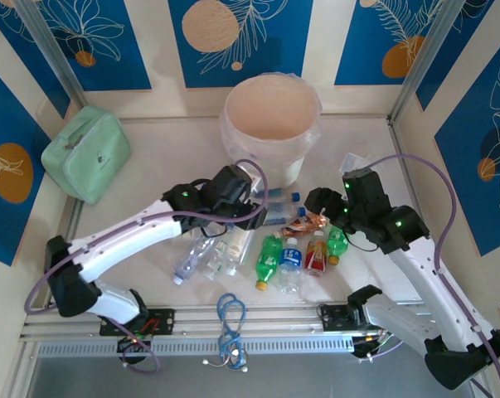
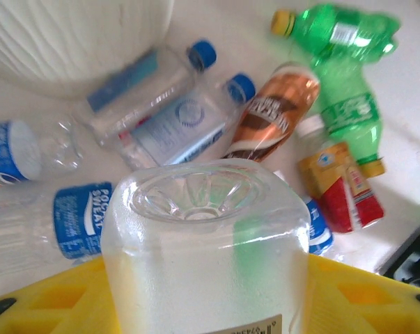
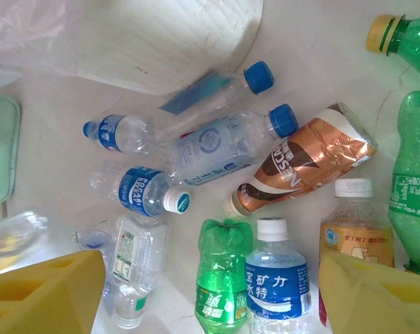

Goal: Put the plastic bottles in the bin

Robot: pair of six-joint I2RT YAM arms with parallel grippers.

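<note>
Left wrist view: your left gripper [image 2: 203, 303] has its yellow fingers [image 2: 49, 299] closed on a clear bottle [image 2: 203, 236], moulded base facing toward the camera. The rest of the pile shows on the table beyond it.

Top view: the left gripper [image 1: 233, 195] sits just in front of the bin [image 1: 274, 162]. The bin is upright at the back centre of the table [image 1: 150, 141], bag liner over the rim. The right gripper [image 1: 320, 203] is over the right end of the pile. A mint-green pouch [image 1: 88, 153] lies back left, well apart from the bottles, and a blue cable [image 1: 230, 319] hangs at the front rail.

Right wrist view: the right gripper [image 3: 210, 278] has its jaws wide, one yellow finger in each lower corner and nothing between them but bottles lying below. On the table:
- two clear blue-capped bottles [image 3: 216, 90], side by side, just beside the bin [image 3: 168, 35]
- a Pocari Sweat bottle [image 3: 143, 191]
- a crumpled brown Nescafé bottle [image 3: 300, 170], tilted, cap down-left
- a crushed green bottle [image 3: 220, 278], touching a blue-labelled water bottle [image 3: 276, 285]
- an orange-labelled bottle [image 3: 352, 233] with a white cap
- a green yellow-capped bottle [image 3: 411, 35] at the right edge

I can't tell from the top view whether the bin holds anything — the interior reads as plain cream.
</note>
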